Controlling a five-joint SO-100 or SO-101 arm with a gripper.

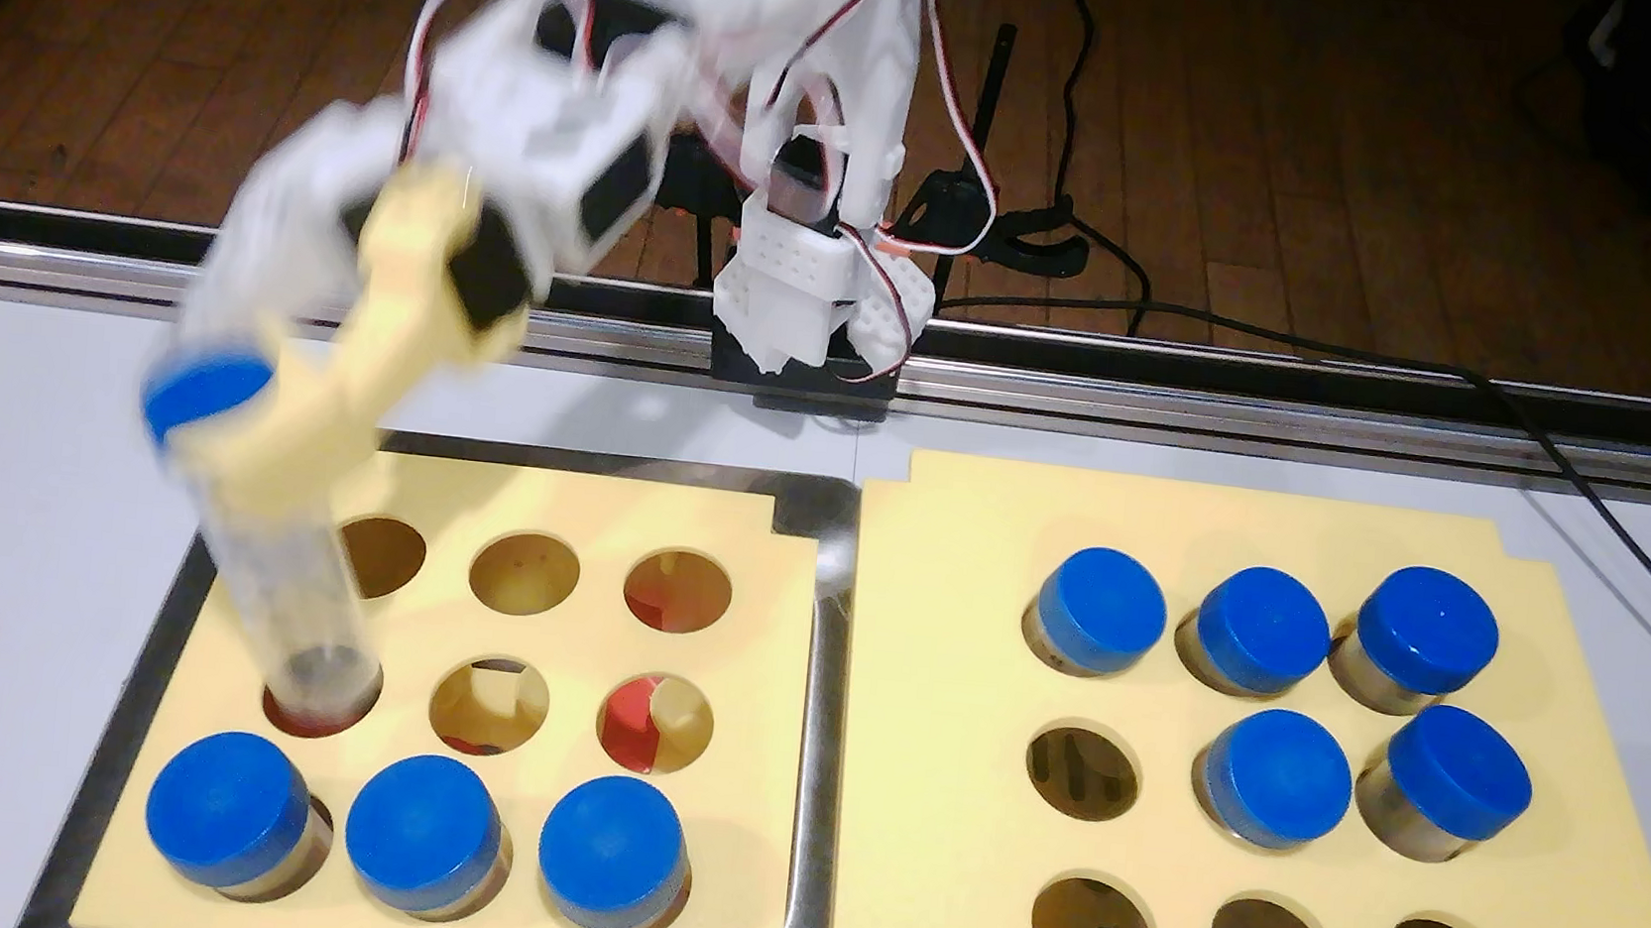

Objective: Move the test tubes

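Near row of the left yellow foam rack (764, 645): three clear plastic test tubes with wide blue screw caps (422, 827), seated upright, just below the hole being vacated. Right yellow foam rack (889, 759) holds five more capped tubes; four holes are open, nearest being the middle-row left hole (1081, 773).

White-and-cream two-finger gripper (220, 421) is clamped on the lifted clear tube (293, 593) just under its blue cap. Tube is tilted, its bottom end at the rim of the middle-left hole (319, 704), not clear of it from what I can see.

Risks, my read:
- Tilted tube drags on the hole edge, lifting the foam or slipping in the grip.
- Swinging right too low clips the seated caps.

Far side: arm base (795, 296) on the aluminium rail, black cables (1527, 432) trailing right, out of the path.
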